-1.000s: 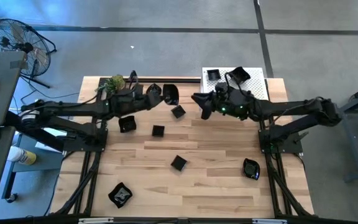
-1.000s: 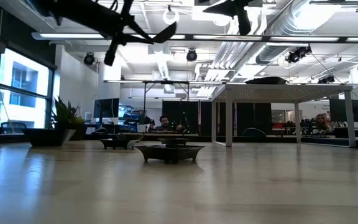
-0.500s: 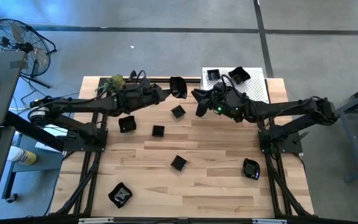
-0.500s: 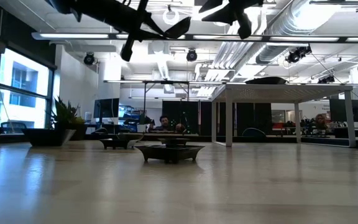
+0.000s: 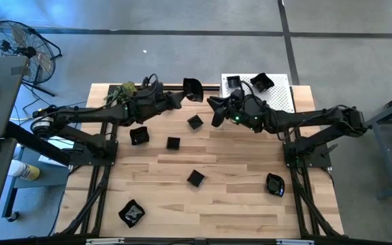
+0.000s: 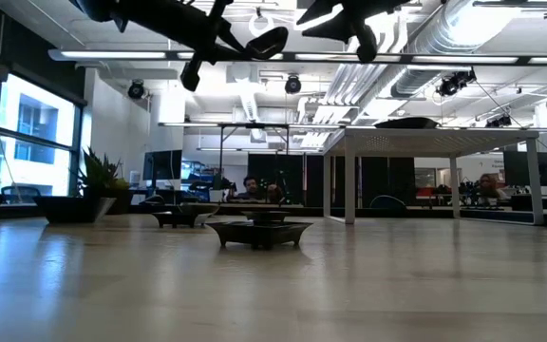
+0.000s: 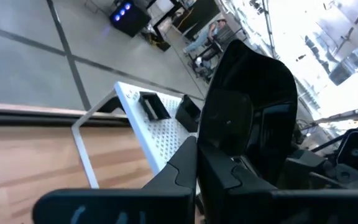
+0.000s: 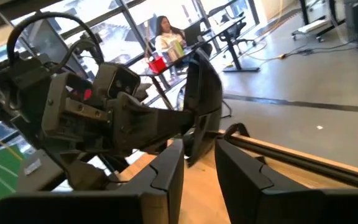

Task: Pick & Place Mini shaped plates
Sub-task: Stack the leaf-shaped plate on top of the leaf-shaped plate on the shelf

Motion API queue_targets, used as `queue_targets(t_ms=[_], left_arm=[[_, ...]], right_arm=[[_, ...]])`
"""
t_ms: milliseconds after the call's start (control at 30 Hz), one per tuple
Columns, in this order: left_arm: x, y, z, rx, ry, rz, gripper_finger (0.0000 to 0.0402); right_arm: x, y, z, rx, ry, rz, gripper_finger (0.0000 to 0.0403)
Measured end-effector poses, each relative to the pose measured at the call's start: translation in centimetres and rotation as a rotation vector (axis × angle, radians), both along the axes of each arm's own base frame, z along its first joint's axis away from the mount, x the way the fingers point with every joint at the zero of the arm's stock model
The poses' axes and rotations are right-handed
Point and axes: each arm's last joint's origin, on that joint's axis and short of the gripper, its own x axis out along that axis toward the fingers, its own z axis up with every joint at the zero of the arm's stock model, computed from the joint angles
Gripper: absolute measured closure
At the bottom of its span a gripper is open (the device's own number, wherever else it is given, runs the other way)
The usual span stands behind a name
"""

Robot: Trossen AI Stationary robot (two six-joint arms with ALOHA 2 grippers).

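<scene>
The left gripper (image 5: 180, 97) is raised above the far edge of the table (image 5: 237, 190), with its fingers clamped on a black plate (image 5: 192, 89). The plate is held on edge, clear of the table surface, as the low view confirms (image 6: 266, 42). In the left wrist view the plate (image 7: 247, 118) stands upright between the two dark fingers (image 7: 219, 180). The right gripper (image 5: 216, 112) is also raised, just beside the held plate on its right. Its fingers (image 8: 166, 177) stand slightly apart, with nothing between them. In the right wrist view the held plate (image 8: 202, 109) shows just beyond those fingers, not yet between them. A white perforated tray (image 5: 278, 99) sits at the far right corner of the table and carries two plates (image 5: 233, 82) (image 5: 262, 82). Six more plates lie loose on the table: near the held one (image 5: 195, 122), under the left arm (image 5: 139, 135), at mid-table (image 5: 173, 143) (image 5: 196, 178), at the near left (image 5: 131, 213) and at the right (image 5: 275, 184). A green leafy ball (image 5: 126, 89) sits at the far left edge.
</scene>
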Motion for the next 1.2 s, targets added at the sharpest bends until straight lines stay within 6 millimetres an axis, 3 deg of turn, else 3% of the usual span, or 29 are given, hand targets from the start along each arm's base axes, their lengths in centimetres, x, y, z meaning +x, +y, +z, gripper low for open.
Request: queue_targets(t_ms=[367, 700, 1200], left_arm=[[0.0, 0.0, 0.1, 0.059, 0.028, 0.008, 0.0401], [0.0, 0.0, 0.2, 0.082, 0.041, 0.009, 0.0401], [0.0, 0.0, 0.2, 0.085, 0.043, 0.005, 0.0399]], right_arm=[[0.5, -0.5, 0.1, -0.043, -0.038, 0.012, 0.0316], [1.8, -1.9, -1.1, -0.042, -0.050, 0.053, 0.0318], [1.8, -2.1, -1.1, -0.048, -0.045, 0.030, 0.0393]])
